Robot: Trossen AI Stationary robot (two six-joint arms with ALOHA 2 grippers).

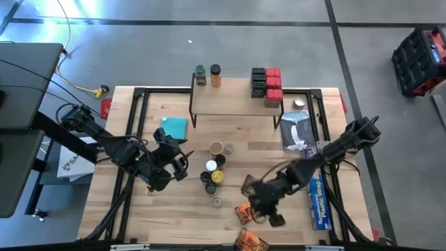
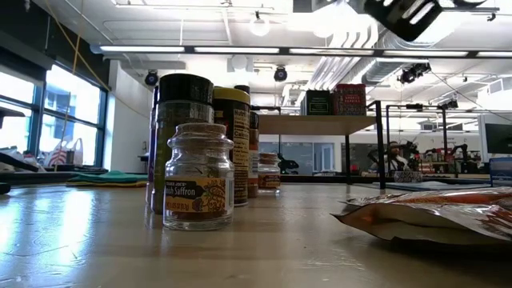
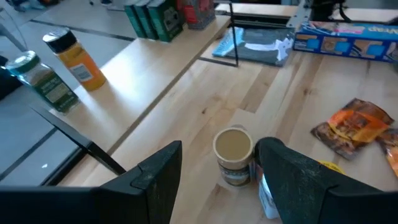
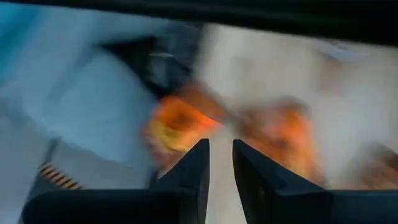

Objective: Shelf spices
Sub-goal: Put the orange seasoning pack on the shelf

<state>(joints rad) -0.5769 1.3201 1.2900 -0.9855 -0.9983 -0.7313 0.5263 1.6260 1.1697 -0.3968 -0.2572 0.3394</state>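
Observation:
The shelf (image 1: 237, 104) stands at the table's far side. It carries a green-lidded jar (image 1: 201, 74), an orange jar (image 1: 215, 75) and red and black boxes (image 1: 267, 85). Several spice jars (image 1: 215, 173) stand in a cluster mid-table, among them a tan-lidded jar (image 3: 233, 155). Orange packets (image 1: 244, 213) lie near the front edge. My left gripper (image 1: 181, 166) hovers open left of the cluster, with the tan-lidded jar ahead of its fingers (image 3: 221, 144). My right gripper (image 1: 263, 202) hangs over the packets with a narrow gap between its fingers (image 4: 221, 155). That wrist view is blurred.
A long blue plastic-wrap box (image 1: 319, 199) lies along the right edge, under my right arm. A teal cloth (image 1: 174, 127) lies left of the shelf, and a grey packet (image 1: 298, 131) right of it. Another orange packet (image 1: 251, 241) lies at the front edge.

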